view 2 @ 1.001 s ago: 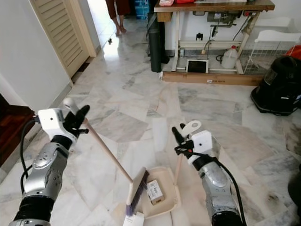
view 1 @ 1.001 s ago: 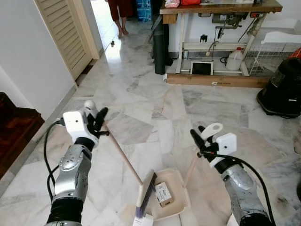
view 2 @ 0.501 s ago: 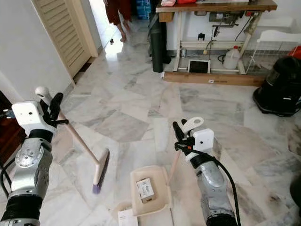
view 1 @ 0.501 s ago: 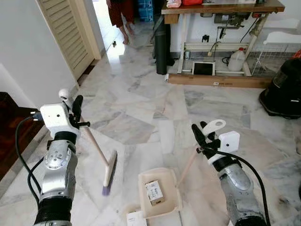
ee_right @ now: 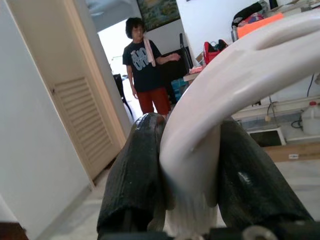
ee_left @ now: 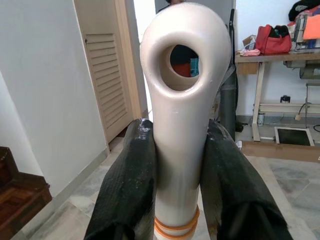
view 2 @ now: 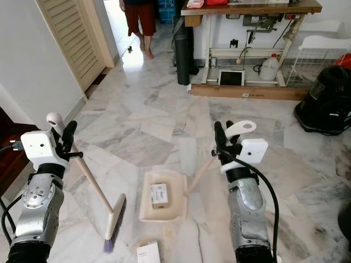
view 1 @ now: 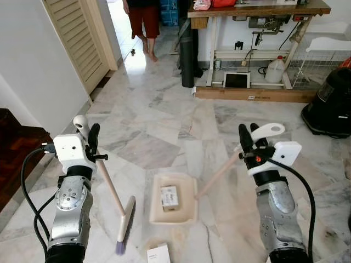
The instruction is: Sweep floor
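While both arms stand raised over the marble floor [view 1: 164, 126], the nearest thing is a white card or packet [view 1: 158, 255] lying flat on the tiles, below and between the two sets of fingers, just short of the dustpan. L gripper [view 1: 88, 134] is clamped tight round the top of the broom [view 1: 112, 194] handle, black fingers [ee_left: 131, 185] pressed on either side of the beige grip w/ its hanging hole poking up above them; the stick slants down and inward from the fingers to the brush head [view 1: 125, 226], bristles touching the floor just left of the dustpan, apart from it. R gripper [view 1: 248, 136] is shut on the dustpan handle [view 1: 219, 174], its looped white end sticking up past the fingertips; the handle runs down and toward the L fingers to the cream dustpan [view 1: 156, 211], which sits flat on the floor between the two grippers, w/ a small box [view 1: 169, 198] lying inside it. Farther out beyond the fingers: louvred door [view 1: 74, 38] on the left wall, a workbench [view 1: 258, 10] w/ jug and clutter beneath, a black vacuum [view 1: 332, 101] at far right, and a person [view 1: 143, 19] in red shorts standing barefoot in the doorway.
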You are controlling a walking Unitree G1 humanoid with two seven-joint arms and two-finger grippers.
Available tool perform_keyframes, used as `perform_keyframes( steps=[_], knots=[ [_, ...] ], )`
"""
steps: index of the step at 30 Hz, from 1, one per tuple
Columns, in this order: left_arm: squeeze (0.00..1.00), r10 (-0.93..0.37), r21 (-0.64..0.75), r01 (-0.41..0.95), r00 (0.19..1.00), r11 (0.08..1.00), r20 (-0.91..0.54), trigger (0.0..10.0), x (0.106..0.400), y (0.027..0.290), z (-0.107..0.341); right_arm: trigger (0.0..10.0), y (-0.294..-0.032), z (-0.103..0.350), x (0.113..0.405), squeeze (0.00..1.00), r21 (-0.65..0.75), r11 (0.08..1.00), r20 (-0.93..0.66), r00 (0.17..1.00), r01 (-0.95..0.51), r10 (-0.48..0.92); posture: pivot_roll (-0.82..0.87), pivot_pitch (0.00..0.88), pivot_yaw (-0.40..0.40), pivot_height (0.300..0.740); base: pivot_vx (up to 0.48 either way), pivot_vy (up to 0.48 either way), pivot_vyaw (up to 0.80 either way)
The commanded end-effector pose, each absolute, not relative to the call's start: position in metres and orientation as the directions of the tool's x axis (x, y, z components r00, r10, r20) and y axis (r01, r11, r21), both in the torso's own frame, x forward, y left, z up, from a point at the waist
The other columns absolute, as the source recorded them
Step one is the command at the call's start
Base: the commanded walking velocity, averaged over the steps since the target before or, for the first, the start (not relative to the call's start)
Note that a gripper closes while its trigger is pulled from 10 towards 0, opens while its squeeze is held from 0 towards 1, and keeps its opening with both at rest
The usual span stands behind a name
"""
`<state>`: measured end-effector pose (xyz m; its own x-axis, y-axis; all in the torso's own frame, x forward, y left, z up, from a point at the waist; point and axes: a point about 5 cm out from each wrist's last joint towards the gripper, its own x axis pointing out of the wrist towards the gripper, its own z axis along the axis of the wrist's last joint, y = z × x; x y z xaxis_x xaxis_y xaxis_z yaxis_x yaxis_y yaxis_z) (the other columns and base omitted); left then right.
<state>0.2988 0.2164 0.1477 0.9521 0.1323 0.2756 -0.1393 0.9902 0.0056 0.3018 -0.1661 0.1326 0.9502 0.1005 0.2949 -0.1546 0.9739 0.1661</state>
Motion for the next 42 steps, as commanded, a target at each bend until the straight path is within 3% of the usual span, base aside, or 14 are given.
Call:
perform_keyframes(
  steps=[1,12,22,30,42],
  knots=[
    [0.00,0.127,0.030,-0.146,0.931,0.989,0.343,10.0,0.301,0.218,0.163,10.0,-0.160,0.150,0.304,0.00,0.286,0.947,0.358,0.933,-0.147,0.037,-0.06,0.000,0.127,0.740,0.000,0.000,0.00],
    [0.00,0.109,0.031,-0.128,0.933,0.991,0.343,10.0,0.302,0.214,0.162,10.0,-0.149,0.151,0.301,0.00,0.305,0.939,0.351,0.935,-0.157,0.043,-0.07,0.000,0.124,0.740,0.000,0.000,0.00],
    [0.00,0.079,0.226,-0.160,0.940,0.961,0.331,10.0,0.298,0.216,0.156,10.0,-0.151,0.149,0.301,0.00,0.262,0.951,0.336,0.939,-0.163,0.068,-0.05,0.000,0.106,0.740,0.000,0.000,0.00],
    [0.00,0.075,0.114,-0.121,0.935,0.986,0.347,10.0,0.294,0.204,0.157,10.0,-0.147,0.155,0.303,0.00,0.248,0.953,0.342,0.936,-0.176,0.084,-0.04,0.000,0.096,0.740,0.000,0.000,0.00],
    [0.00,0.104,0.088,-0.147,0.923,0.985,0.369,10.0,0.297,0.194,0.159,10.0,-0.150,0.171,0.309,0.00,0.191,0.966,0.383,0.919,-0.176,0.092,-0.03,0.000,0.076,0.740,0.000,0.000,0.00]
  ],
)
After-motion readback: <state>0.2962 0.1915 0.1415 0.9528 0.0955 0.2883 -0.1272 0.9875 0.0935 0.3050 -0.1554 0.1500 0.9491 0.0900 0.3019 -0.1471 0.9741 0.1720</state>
